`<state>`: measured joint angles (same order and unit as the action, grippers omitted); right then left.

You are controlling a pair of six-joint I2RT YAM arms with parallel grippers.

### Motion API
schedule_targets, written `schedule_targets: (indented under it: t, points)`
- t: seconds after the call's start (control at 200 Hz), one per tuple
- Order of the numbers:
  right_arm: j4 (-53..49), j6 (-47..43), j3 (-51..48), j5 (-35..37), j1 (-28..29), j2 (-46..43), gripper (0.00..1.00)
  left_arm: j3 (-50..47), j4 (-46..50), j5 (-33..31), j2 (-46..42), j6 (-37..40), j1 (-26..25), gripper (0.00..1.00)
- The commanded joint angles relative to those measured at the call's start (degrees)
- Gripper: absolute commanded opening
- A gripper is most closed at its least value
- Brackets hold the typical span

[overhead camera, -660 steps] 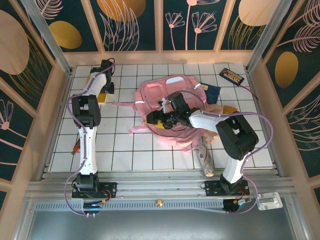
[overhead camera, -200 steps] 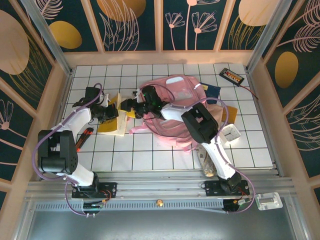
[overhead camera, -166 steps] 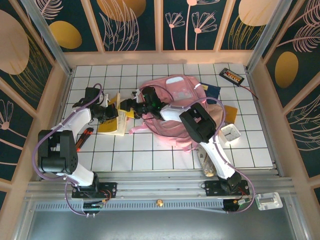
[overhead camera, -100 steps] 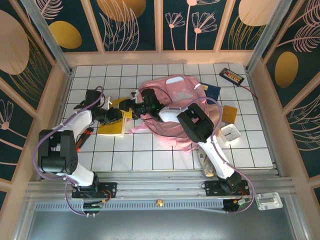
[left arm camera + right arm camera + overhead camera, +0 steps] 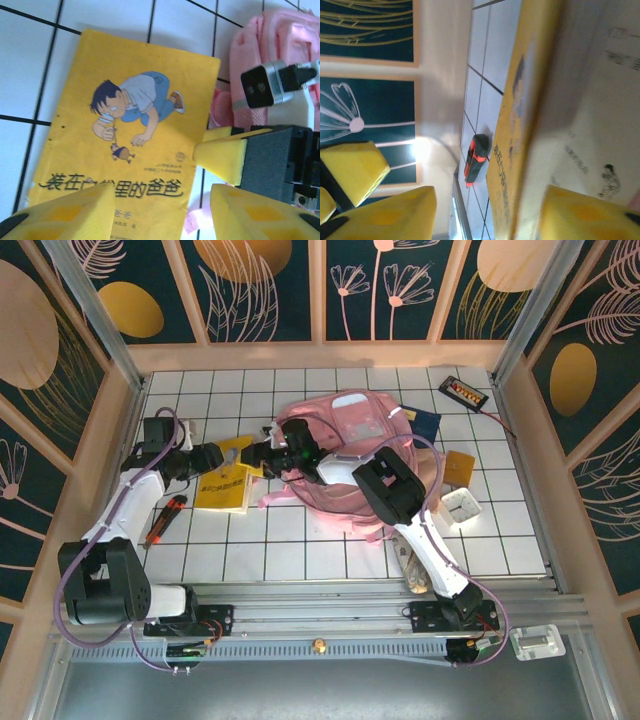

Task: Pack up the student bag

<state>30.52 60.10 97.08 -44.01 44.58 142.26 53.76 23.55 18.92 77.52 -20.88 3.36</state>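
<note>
The student bag lies flat on the white-tiled worktop, a little right of centre and toward the far side. Just left of it lies a yellow picture book, cover up, its right edge close to the bag's pink fabric.

The left gripper hangs over the near part of the book with its jaws part-way open. Nothing is between the yellow pads, and the cover shows in the gap. The pads are well clear of the cover.

The right gripper reaches left across the bag to the book's right edge. Its jaws stand part-way apart, with that edge between them. One pad sits against the pale side of the book, and the other pad is clear of the yellow cover, so the book is not pinched.

A red-and-black tool lies on the tiles left of the book.
</note>
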Motion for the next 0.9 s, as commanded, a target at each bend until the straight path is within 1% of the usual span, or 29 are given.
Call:
schedule_targets:
  t: [0.0, 0.12, 0.235, 0.33, 0.43, 0.5, 0.595, 0.676, 0.741, 0.756, 0.816, 0.866, 0.896]
  points:
    - [-2.48, -3.32, 2.06, 1.41, 0.51, 3.06, 0.31, -2.3, -0.87, -0.77, -0.52, -1.04, 1.5, 0.52]
    - [-2.85, -5.09, 2.67, 2.63, 0.68, 3.3, 0.0, -3.09, -0.57, 0.14, -0.69, -0.15, 2.35, 0.53]
    - [0.01, -6.12, 0.64, 3.06, 0.53, 1.05, 0.0, -2.75, 0.31, -0.51, -2.0, 0.87, 3.04, 0.55]
    - [6.49, -6.18, -2.75, 1.4, 0.28, -2.78, 0.0, -1.83, 1.24, -2.09, -3.51, 1.65, 3.41, 0.58]
    - [12.73, -6.1, -5.44, -1.06, 0.02, -7.53, 0.0, -1.2, 1.42, -2.46, -5.78, 1.72, 3.9, 0.63]
    - [15.97, -5.31, -6.62, -2.97, -0.43, -10.85, 0.0, -0.62, 1.68, -2.54, -7.64, 1.42, 4.29, 0.69]
    - [20.87, -2.65, -8.89, -4.85, -1.41, -15.46, 0.0, 0.6, 2.38, -2.96, -10.81, 0.74, 4.72, 0.85]
    - [22.57, -0.72, -11.19, -6.28, -2.39, -19.45, 0.0, 1.61, 2.4, -2.77, -13.81, 0.02, 4.9, 0.98]
    - [24.11, 0.32, -14.09, -7.36, -3.19, -23.15, 0.0, 1.61, 1.83, -2.36, -15.89, -0.57, 4.92, 0.98]
    - [24.51, 0.56, -14.93, -7.59, -3.32, -24.09, 0.0, 3.08, 1.55, -2.19, -16.24, -0.77, 4.91, 0.99]
    - [25.15, 0.98, -18.12, -8.47, -3.88, -27.98, 0.0, 3.1, -0.26, 1.06, -17.02, -2.18, 4.91, 0.99]
    - [24.85, 0.9, -20.62, -9.42, -4.14, -31.19, 0.0, 2.28, -3.6, 7.05, -17.05, -4.74, 4.91, 0.99]
    - [24.72, 0.86, -22.03, -9.96, -4.32, -33.05, 0.0, -0.34, -6.85, 11.21, -17.05, -7.28, 4.91, 0.98]
